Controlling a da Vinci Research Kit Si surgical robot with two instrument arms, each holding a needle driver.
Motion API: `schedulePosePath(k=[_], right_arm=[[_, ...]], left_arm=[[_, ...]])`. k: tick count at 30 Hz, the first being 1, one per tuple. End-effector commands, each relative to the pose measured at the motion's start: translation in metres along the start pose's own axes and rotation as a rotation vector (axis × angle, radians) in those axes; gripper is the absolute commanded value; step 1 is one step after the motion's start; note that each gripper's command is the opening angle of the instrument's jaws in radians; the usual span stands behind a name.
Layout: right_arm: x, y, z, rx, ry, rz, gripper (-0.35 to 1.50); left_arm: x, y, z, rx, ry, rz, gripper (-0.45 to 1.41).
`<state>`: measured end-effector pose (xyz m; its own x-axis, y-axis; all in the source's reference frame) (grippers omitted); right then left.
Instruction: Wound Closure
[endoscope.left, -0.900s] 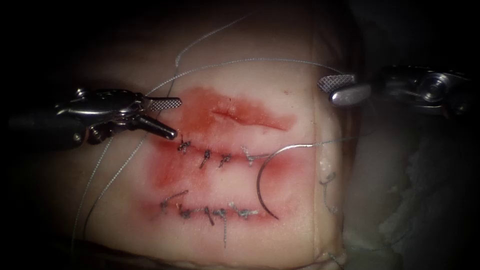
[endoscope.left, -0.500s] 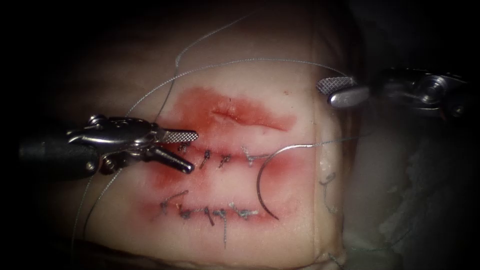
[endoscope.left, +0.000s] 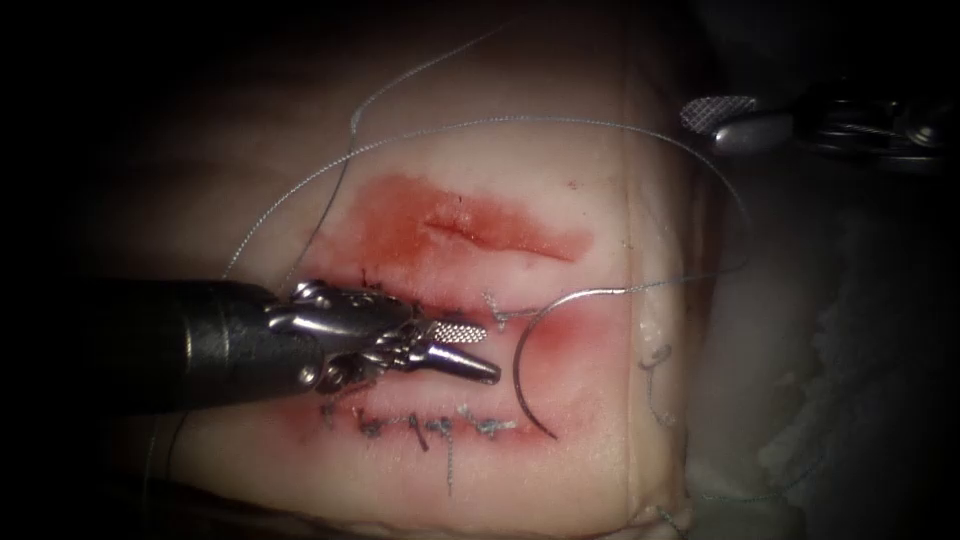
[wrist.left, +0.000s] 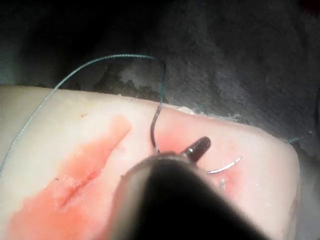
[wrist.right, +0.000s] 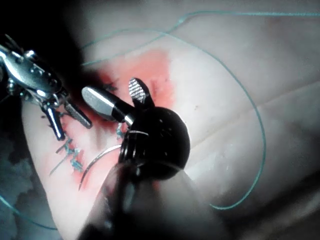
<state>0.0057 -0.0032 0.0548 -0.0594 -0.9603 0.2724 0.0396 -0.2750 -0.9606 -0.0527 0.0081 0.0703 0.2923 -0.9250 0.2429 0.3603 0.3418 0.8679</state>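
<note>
Plainly curved needle (endoscope.left: 525, 375) lies unheld.

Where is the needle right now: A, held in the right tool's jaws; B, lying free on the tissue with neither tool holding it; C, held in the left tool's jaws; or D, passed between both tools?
B: the needle lies on the tissue right of the stitched cuts, with the left tool open beside it, holding nothing, and the right tool open and empty, far off.
</note>
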Motion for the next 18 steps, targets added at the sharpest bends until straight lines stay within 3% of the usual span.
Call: schedulePosePath(k=[1,10,14,18], right_arm=[[0.0003,-0.0003,0.0009,-0.003,-0.001,-0.002,1.36],[0.0005,-0.0004,0.0011,-0.002,-0.002,-0.004,1.36],[0.0007,-0.0003,0.0012,-0.002,-0.002,-0.005,1.36],[0.001,-0.0004,0.0015,0.0,-0.002,-0.008,1.36]], left_arm=[[-0.0009,0.0002,0.0014,-0.05,0.029,-0.043,0.62],[-0.0006,0.0011,0.0035,-0.118,0.039,-0.122,0.67],[0.0001,0.0015,0.0041,-0.164,0.064,-0.177,0.81],[0.0004,0.0015,0.0044,-0.188,0.073,-0.216,0.69]])
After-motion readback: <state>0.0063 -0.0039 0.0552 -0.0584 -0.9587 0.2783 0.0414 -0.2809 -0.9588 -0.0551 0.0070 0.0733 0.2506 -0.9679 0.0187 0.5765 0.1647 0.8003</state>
